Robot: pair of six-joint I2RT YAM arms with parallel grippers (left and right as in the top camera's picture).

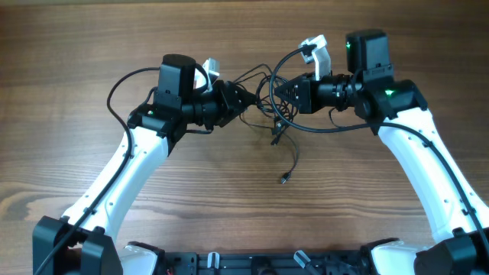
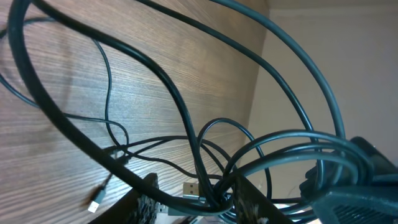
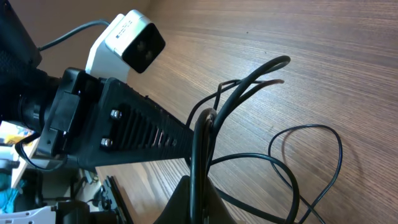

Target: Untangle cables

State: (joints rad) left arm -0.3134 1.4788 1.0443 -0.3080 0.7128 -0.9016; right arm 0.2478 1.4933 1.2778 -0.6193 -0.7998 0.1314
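Note:
A tangle of black cables [image 1: 266,107] hangs between my two grippers above the wooden table [image 1: 114,38]. My left gripper [image 1: 243,98] reaches into the tangle from the left. In the left wrist view its fingers [image 2: 199,200] are part open around a knot of cables with a silver USB plug [image 2: 191,186] in it. My right gripper [image 1: 281,95] faces it from the right. In the right wrist view [image 3: 202,193] it is shut on two or three cables running straight up through the jaws. One loose cable end [image 1: 284,179] trails towards the front, and its small connector [image 2: 93,205] lies on the wood.
Thin cable loops [image 3: 311,162] lie on the table beside the right gripper. The left arm and its white wrist camera [image 3: 134,43] sit close in front of the right gripper. The arms' own thick cables [image 1: 122,84] arc beside them.

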